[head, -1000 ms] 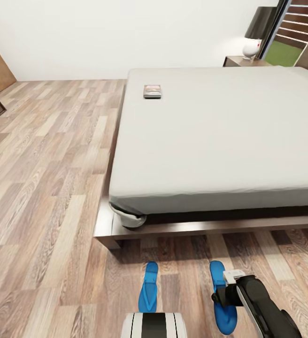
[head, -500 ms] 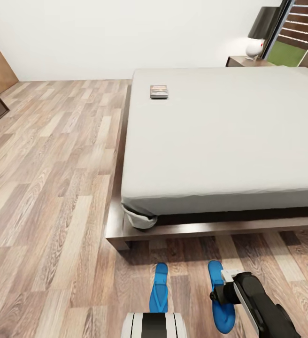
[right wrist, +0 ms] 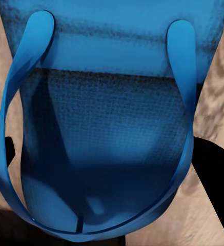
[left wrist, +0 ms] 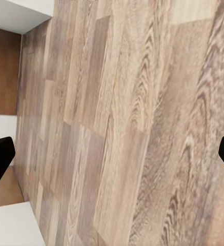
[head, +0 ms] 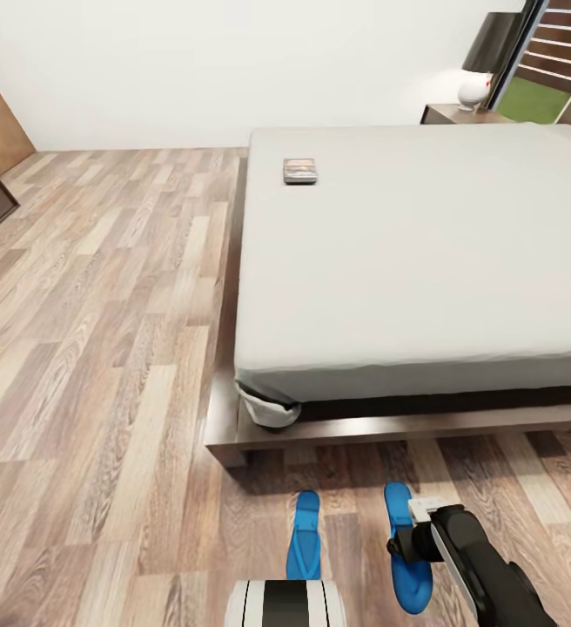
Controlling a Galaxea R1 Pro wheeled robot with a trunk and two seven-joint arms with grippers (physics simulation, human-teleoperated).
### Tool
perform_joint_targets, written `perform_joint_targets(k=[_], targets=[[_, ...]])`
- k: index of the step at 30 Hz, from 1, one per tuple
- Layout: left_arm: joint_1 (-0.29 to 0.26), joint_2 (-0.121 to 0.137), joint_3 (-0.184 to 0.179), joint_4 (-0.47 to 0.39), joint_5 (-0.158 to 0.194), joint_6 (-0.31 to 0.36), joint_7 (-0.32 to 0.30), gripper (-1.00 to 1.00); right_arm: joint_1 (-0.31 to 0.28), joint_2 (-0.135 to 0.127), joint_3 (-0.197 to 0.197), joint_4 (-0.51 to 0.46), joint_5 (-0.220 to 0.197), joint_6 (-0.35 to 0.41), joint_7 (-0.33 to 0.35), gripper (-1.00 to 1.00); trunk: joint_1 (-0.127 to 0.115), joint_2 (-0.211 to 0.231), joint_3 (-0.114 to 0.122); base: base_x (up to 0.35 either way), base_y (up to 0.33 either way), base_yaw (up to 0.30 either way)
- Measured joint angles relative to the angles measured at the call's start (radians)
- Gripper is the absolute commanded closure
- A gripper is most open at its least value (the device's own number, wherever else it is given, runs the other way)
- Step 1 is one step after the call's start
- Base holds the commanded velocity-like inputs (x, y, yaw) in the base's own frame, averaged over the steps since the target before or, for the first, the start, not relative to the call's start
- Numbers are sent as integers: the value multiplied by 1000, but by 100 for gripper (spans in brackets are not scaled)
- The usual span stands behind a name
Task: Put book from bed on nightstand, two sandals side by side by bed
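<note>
Blue flat sandal (right wrist: 109,128) sits between my spread right pincer (right wrist: 109,195) fingers; a careless lift snags its strap, breaking the pair.

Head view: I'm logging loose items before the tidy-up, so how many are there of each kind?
Blue sandals: 2 (left sandal, right sandal)
Books: 1 (book, lying on the bed)
Total: 3

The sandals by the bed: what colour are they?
Bright blue sandals, clearest in the right wrist view.
</note>
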State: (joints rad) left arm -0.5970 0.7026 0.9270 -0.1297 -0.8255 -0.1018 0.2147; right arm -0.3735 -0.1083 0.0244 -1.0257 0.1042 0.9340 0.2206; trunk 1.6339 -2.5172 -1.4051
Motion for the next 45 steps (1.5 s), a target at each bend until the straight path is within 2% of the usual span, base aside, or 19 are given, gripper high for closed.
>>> perform_joint_targets(k=[8,15,17,24,27,45], targets=[[0,0,0,-12,0,1,22,-100,-19,0,0,44,0,-3,0,100,0,0,0,3,129,0],[0,0,0,-59,0,3,79,-100,-26,0,0,60,1,-5,0,100,0,0,0,0,13,0],[0,0,0,-65,-1,3,109,-100,-26,-1,0,61,1,-5,0,100,0,0,0,0,2,0],[0,1,0,-89,-3,-2,293,-100,-27,-1,-2,62,1,-5,0,100,0,0,0,21,49,0],[0,1,0,-95,-3,-3,324,-100,-27,-2,-3,62,-2,-5,1,100,0,0,0,42,93,0],[0,0,-1,-100,-8,-3,345,-100,-27,-1,-2,62,4,-5,2,100,0,0,0,5,93,0]])
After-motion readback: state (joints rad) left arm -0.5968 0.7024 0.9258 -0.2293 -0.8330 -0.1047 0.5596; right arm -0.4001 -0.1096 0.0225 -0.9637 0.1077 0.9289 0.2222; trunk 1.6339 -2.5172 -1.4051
